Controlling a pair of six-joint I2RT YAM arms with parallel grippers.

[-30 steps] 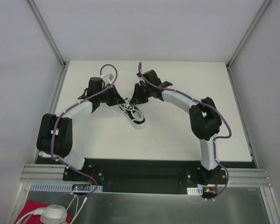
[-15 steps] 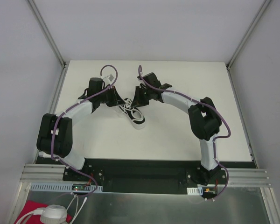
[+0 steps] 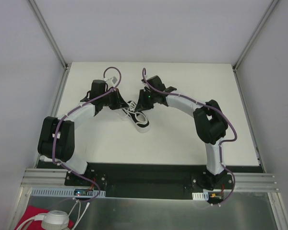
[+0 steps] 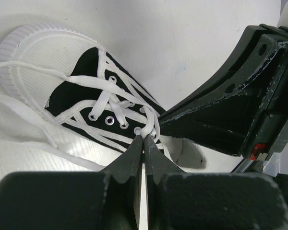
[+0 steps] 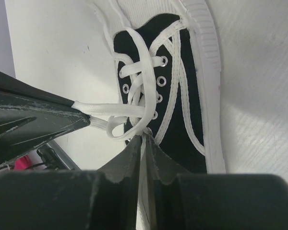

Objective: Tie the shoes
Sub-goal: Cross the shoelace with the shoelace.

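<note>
A small black shoe [image 3: 140, 120] with a white sole lies on the white table [image 3: 182, 139], its heel toward the arms. My left gripper [image 3: 122, 105] is at its left, at the laces. In the left wrist view the left gripper [image 4: 145, 137] is shut on a white lace [image 4: 151, 125] at the top eyelets of the shoe [image 4: 72, 98]. My right gripper [image 3: 142, 102] comes in from the right. In the right wrist view the right gripper [image 5: 143, 139] pinches a lace loop [image 5: 134, 111] above the shoe [image 5: 182, 124]. The two grippers are close together over the shoe's laces.
Loose lace ends [image 4: 19, 103] trail over the table beside the toe. Grey walls with metal posts [image 3: 62, 62] stand along the table's sides and back. A red cloth [image 3: 31, 215] and a white object lie below the front rail.
The right wrist has shifted slightly toward the shoe. The left arm and the shoe have hardly moved.
</note>
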